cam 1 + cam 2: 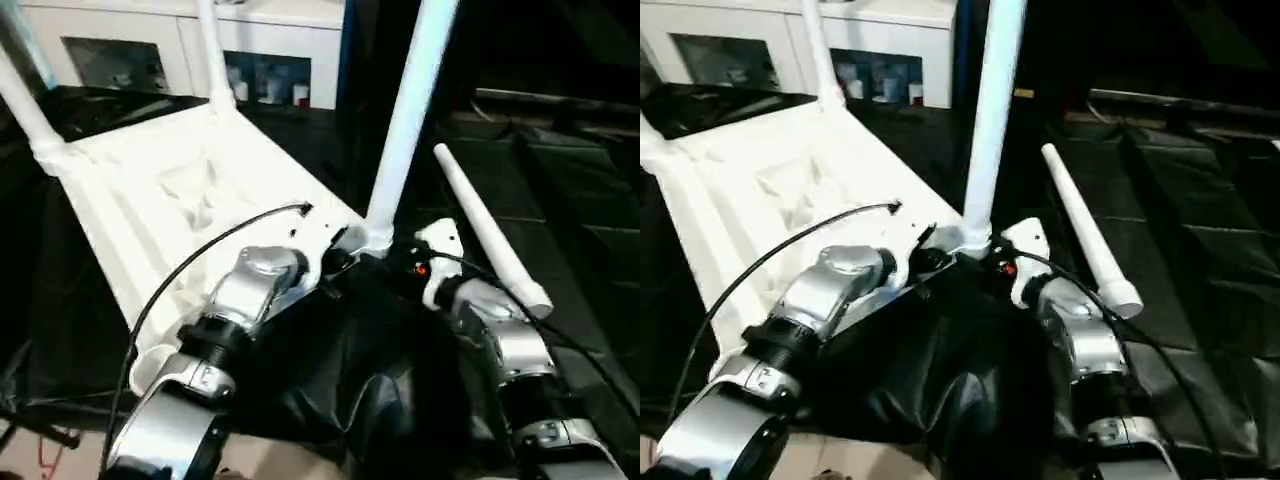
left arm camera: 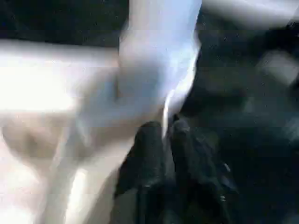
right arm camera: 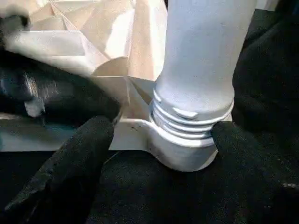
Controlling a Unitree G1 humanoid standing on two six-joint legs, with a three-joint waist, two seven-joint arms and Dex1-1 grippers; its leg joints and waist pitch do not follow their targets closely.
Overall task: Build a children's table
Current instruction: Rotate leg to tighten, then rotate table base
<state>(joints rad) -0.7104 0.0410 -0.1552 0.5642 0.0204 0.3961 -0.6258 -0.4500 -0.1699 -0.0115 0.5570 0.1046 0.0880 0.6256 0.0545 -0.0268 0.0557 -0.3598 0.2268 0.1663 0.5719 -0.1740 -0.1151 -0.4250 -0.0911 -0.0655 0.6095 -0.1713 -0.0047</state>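
- Where the black cloth [image 1: 370, 360] covers the work surface, the white tabletop [image 1: 130, 190] lies upside down, ribbed underside facing up, its moulded panels and long side rails exposed and its rounded corner sockets at the outer ends.
- Three white tubular legs stand upright in corner sockets: one at the near corner [image 1: 405, 120] between the two forearms, one at the far corner [image 1: 213, 55], one at the left far corner [image 1: 25, 100].
- Fourth leg [image 1: 490, 230]: lies loose on the black cloth, to the right of the tabletop, apart from it, tapering away from its flared end.
- Near corner socket [image 3: 187, 149]: the leg's ridged, threaded base sits in the rounded collar, several thread rings exposed above the rim.
- Right gripper [image 3: 159, 140]: half open, one black finger on each side of the socket collar, closed on nothing.
- Left gripper [image 2: 163, 140]: black fingers almost together with a thin gap, holding nothing, tips just beside the base of the near leg.
- White glass-door cabinet [image 1: 190, 50]: stands behind the tabletop.
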